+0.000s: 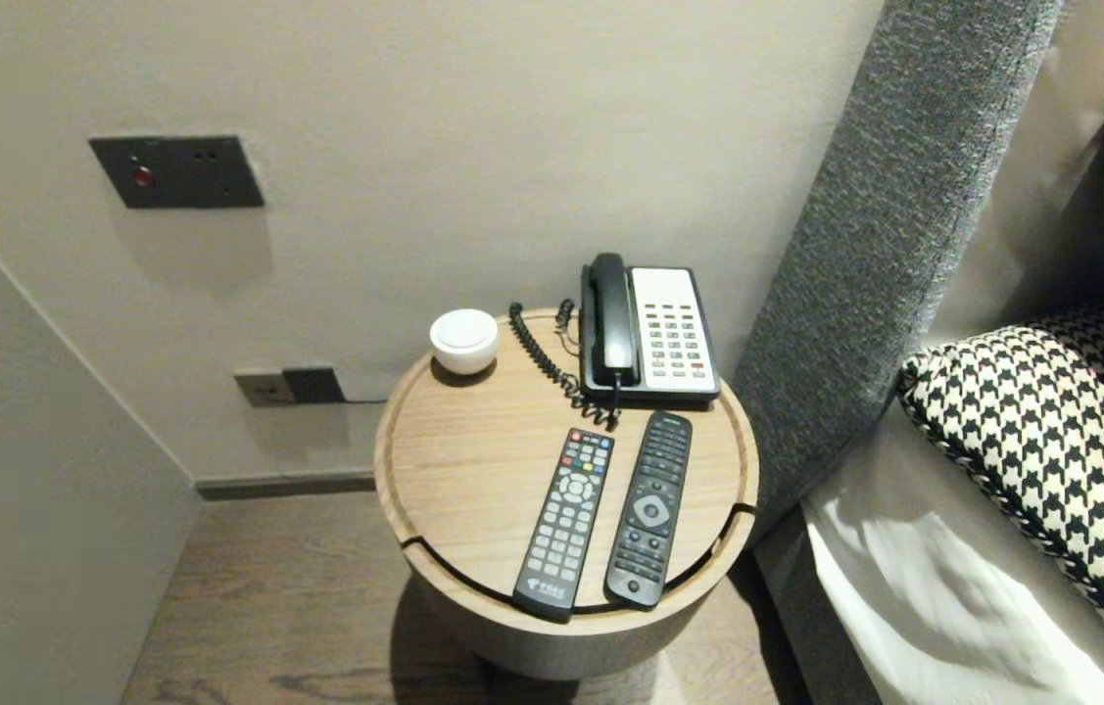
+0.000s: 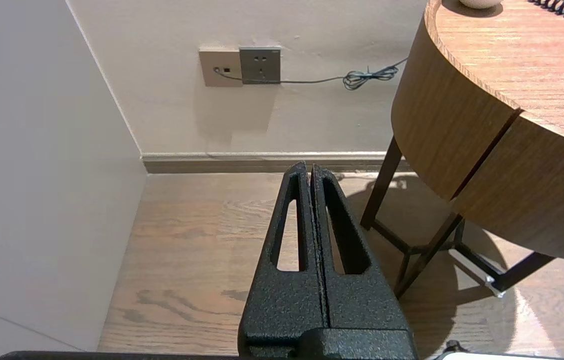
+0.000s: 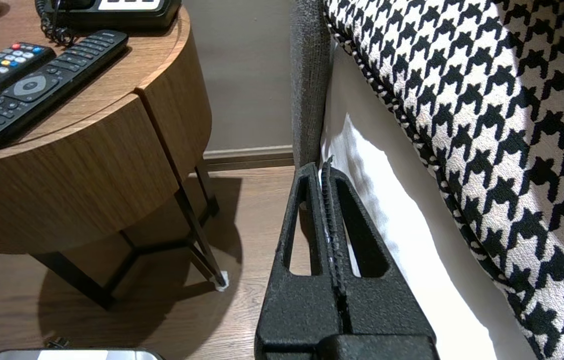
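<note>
We see the bed [image 1: 904, 607] on our right, a checked pillow [image 1: 1051, 431] on it, and the round wooden worktop [image 1: 473, 470] just beside it. Our left gripper [image 2: 310, 167] hangs low over the floor left of the worktop, jaws pressed together on nothing. Our right gripper [image 3: 323, 170] hangs between worktop and bed, jaws nearly closed, probably on something thin. On the worktop a telephone [image 1: 649, 333] sits at the back, a black remote [image 1: 649, 509] and a grey-buttoned remote [image 1: 564, 524] lie side by side at the near edge, and a small white pot [image 1: 463, 340] stands at the back left
</note>
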